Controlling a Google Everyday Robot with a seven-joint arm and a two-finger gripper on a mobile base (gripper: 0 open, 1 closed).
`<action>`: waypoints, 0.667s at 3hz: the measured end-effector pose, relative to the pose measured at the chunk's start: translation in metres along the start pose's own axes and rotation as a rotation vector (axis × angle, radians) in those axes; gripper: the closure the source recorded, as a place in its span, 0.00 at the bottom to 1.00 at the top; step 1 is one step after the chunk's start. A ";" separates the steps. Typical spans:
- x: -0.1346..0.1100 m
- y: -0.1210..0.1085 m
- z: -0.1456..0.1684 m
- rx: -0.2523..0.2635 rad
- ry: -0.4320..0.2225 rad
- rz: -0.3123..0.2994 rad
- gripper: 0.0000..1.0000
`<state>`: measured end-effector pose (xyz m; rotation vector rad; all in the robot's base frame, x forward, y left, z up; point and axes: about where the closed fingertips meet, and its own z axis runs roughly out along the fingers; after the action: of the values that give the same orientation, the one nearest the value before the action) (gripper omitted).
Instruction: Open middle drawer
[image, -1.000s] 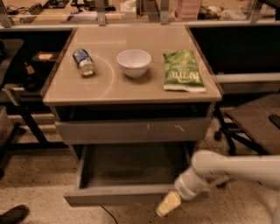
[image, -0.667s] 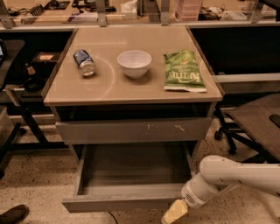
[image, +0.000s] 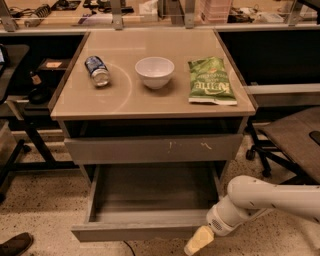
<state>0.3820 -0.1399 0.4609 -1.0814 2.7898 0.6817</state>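
**A:** Where is the middle drawer (image: 140, 231) sitting?

**B:** It is standing pulled well out beneath the taller scratched drawer front (image: 150, 149), with its plain grey inside showing. My gripper (image: 199, 241) is hanging low at the right end of its flat front. I cannot tell whether it is touching that edge or just beside it, but it is released.

**A:** What are you worrying about?

**B:** I am judging that the drawer is nearing the end of its travel. Pulling harder could be jerking it off its runners, or tugging the worktop (image: 125, 102) along with it. A jolt like that could be sending the can (image: 97, 71), which is lying on its side, rolling toward an edge. The bowl (image: 155, 72) and chip bag (image: 210, 81) are sitting flatter, so I am fearing less for them.

**A:** And room to move?

**B:** The floor in front is giving me open room for backing away. On my right a chair (image: 292, 137) is standing near my arm (image: 270, 197), so I am planning against swinging that way. A shoe (image: 15, 245) is showing at the far left, well apart from me.
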 end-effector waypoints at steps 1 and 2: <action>-0.015 -0.001 -0.015 0.013 -0.059 -0.037 0.00; -0.015 0.000 -0.015 0.012 -0.061 -0.042 0.00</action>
<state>0.3947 -0.1372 0.4777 -1.0950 2.7087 0.6804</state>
